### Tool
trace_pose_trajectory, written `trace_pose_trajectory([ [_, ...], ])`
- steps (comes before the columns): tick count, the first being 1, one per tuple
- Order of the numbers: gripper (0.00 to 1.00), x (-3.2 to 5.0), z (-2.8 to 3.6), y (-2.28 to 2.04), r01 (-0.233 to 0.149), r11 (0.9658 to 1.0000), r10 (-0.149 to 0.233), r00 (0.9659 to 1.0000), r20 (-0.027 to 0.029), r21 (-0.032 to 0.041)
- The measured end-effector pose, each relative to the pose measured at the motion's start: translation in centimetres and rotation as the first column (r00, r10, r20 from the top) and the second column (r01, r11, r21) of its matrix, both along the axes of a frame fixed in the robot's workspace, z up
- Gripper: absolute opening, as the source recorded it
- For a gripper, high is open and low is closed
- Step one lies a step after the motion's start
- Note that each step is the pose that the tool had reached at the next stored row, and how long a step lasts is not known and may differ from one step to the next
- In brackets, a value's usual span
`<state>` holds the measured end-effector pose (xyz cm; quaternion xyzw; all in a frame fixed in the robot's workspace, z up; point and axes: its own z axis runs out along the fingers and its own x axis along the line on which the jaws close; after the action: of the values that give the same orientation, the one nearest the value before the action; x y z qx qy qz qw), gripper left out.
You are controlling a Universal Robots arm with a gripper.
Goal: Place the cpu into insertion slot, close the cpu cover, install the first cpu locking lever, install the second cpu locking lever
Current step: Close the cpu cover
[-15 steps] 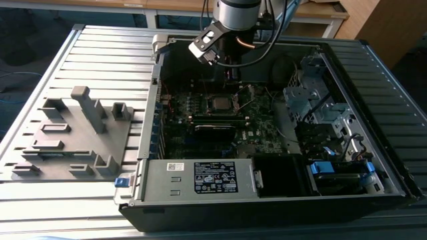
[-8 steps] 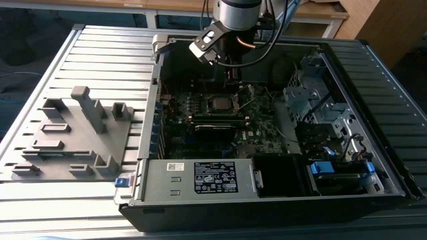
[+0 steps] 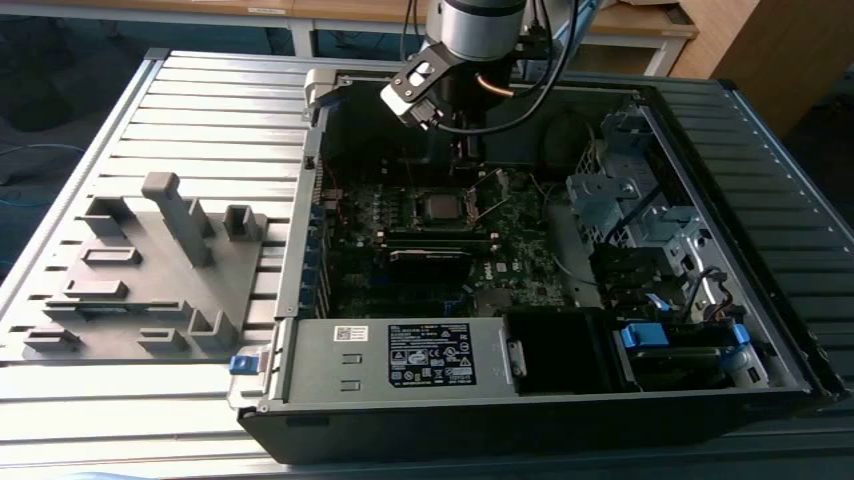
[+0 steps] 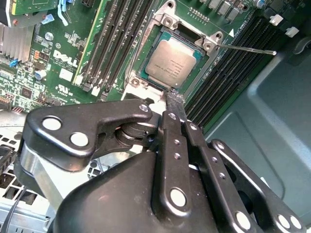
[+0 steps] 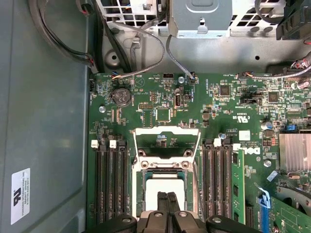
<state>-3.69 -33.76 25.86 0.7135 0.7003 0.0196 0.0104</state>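
Grey fixture plate [image 3: 147, 270]: on the slatted table [image 3: 214, 90], well apart from the gripper, toward the exterior view's left.
Computer case [image 3: 300, 300]: lies open on the table; the arm [image 3: 474, 30] reaches down into it.
Memory slots [image 5: 109, 179]: long and black, in rows on both sides of the gripper's fingers.
Cpu cover [image 5: 167, 130]: swung open, lying beyond the cpu on the far side from the fingertips; green board shows through its window.
Cpu [image 4: 172, 63]: lies flat in the insertion slot [image 4: 139, 68], silvery top up, just ahead of the fingertips.
Gripper [image 4: 174, 97]: fingers drawn narrow and pressed together, nothing seen between them; the tips sit at the cpu's near edge, and whether they touch it cannot be told.
Locking lever [image 4: 248, 48]: thin metal rod, raised free of the slot, off to one side of the fingers.
Drive cage [image 3: 614, 190]: well apart from the gripper, toward the exterior view's right.
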Motion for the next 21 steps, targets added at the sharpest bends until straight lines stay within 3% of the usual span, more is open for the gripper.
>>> trace_pose_trajectory([
  [21, 0.11, 0.32, 0.13, 0.00, 0.000, 1.0000, 0.000, 1.0000, 0.0000, 0.0000],
])
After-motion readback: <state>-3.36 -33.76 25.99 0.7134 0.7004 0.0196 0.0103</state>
